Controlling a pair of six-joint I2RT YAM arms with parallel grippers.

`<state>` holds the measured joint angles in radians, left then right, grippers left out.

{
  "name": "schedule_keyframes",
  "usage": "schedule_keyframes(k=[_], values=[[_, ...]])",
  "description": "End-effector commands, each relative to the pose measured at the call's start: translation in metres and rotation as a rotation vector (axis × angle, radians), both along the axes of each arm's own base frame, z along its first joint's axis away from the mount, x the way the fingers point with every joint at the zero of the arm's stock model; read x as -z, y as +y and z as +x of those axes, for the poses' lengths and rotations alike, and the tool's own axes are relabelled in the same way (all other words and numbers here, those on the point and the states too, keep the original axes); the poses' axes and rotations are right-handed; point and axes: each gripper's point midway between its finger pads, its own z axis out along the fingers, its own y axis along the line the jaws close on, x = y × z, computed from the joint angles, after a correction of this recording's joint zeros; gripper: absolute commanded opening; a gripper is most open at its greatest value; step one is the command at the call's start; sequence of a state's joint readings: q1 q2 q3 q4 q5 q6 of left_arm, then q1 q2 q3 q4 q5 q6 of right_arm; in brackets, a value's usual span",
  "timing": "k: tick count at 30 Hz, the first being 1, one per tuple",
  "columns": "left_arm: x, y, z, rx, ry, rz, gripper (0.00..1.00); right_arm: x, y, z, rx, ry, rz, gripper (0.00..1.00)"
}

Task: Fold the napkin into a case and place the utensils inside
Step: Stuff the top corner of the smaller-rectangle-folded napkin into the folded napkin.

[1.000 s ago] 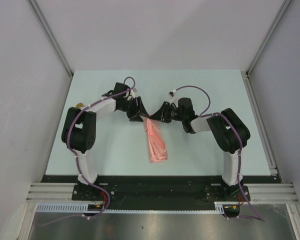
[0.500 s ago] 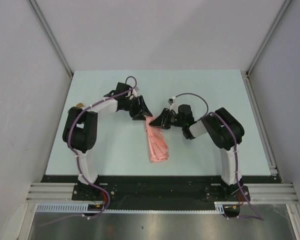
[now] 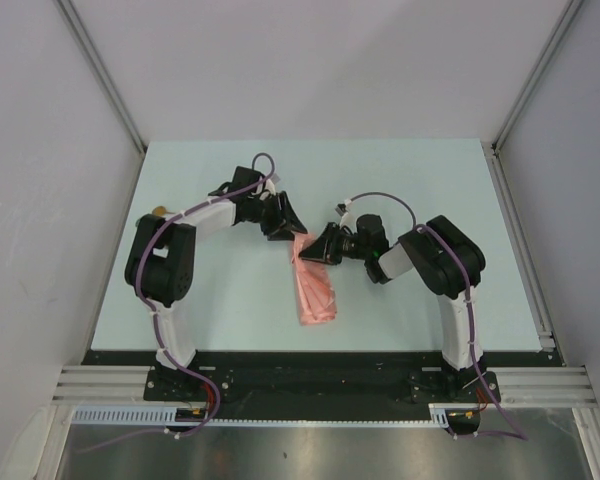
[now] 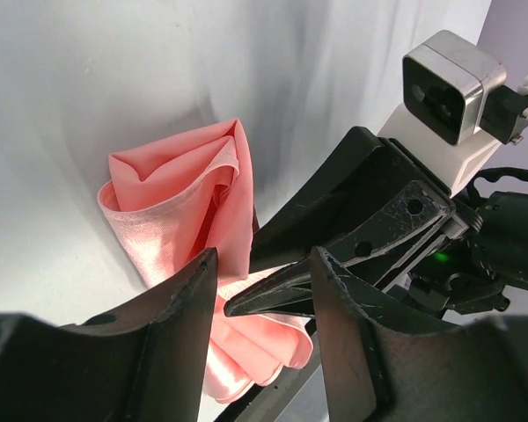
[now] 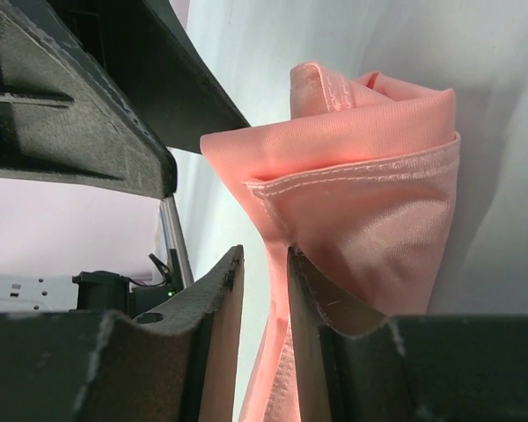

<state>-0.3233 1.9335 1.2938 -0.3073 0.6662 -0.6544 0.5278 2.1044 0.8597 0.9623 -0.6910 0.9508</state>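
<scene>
1. At the 9 o'clock side of the pale green table (image 3: 230,290), a golden-brown speck (image 3: 159,211) shows just past the left arm's elbow. It is too small to tell what it is.
2. From that elbow the left forearm reaches toward 2 o'clock. The left gripper (image 3: 288,225) sits near the table's middle, just beside the napkin's far end at about its 11 o'clock.
3. In the left wrist view its two fingers (image 4: 172,325) stand wide apart and grip nothing. The pink cloth and the other gripper's tips show through the gap.
4. The napkin (image 3: 317,292) lies near the table's centre, folded into a narrow layered strip. Its long axis runs roughly 12 to 6 o'clock, with the far end leaning a little toward 11.
5. The near end lies flat on the table. In the wrist views the far end is puffed up, its layers parted like a loose mouth with a stitched hem along the edge.
6. The right gripper (image 3: 308,252) comes in from 3 o'clock, and its tips meet the napkin's far end on the 1 o'clock side, close to the left gripper.
7. In the right wrist view its fingers (image 5: 213,325) stand only narrowly apart, and a run of pink cloth shows in the slit between them. Whether they pinch that layer or merely straddle it cannot be told.
8. The right forearm stretches back toward 3 o'clock to its elbow, with a purple cable looping above the wrist.
</scene>
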Motion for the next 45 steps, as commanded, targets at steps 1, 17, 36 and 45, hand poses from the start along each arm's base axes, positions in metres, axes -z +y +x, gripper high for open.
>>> schedule_keyframes(k=[1,17,36,45], values=[[-0.013,-0.008,0.003,0.027,-0.042,-0.006,0.51,-0.016,0.005,0.012,-0.013,-0.068,0.04,0.29],[0.012,-0.008,0.007,0.031,-0.019,0.095,0.43,-0.015,0.006,0.014,-0.028,-0.073,0.028,0.2],[-0.002,-0.017,0.011,0.032,-0.034,0.077,0.09,-0.03,-0.026,0.005,-0.039,-0.175,-0.294,0.38],[-0.016,-0.028,0.007,0.044,-0.007,-0.02,0.01,-0.028,-0.015,0.022,-0.025,-0.314,-0.405,0.5]])
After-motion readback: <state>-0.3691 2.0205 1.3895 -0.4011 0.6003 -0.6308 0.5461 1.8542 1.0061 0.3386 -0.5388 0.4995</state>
